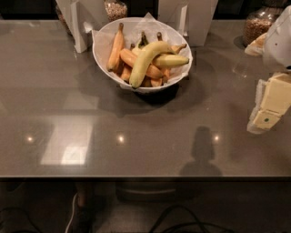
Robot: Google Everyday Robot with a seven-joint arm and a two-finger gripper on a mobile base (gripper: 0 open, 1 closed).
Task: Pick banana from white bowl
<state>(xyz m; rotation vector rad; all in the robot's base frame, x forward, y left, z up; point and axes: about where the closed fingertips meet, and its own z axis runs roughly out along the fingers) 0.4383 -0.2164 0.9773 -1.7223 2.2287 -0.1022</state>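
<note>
The white bowl (105, 43), lined with crinkled white paper, stands at the back middle of the grey table. The banana (144, 61), long, curved and pale greenish-yellow, lies on top of the pile, running from lower left to upper right. A shorter greenish-yellow banana (170, 60) lies beside it on the right, and several orange bananas (116, 48) lie under and left of it. My gripper (268, 107) is at the right edge of the view, well to the right of the bowl and nearer the front, above the table.
White stands (79, 22) rise behind the bowl on the left and right (193, 18). A glass jar of grains (257, 25) stands at the back right, another (116, 8) behind the bowl. The table's front edge (136, 175) runs across the lower view.
</note>
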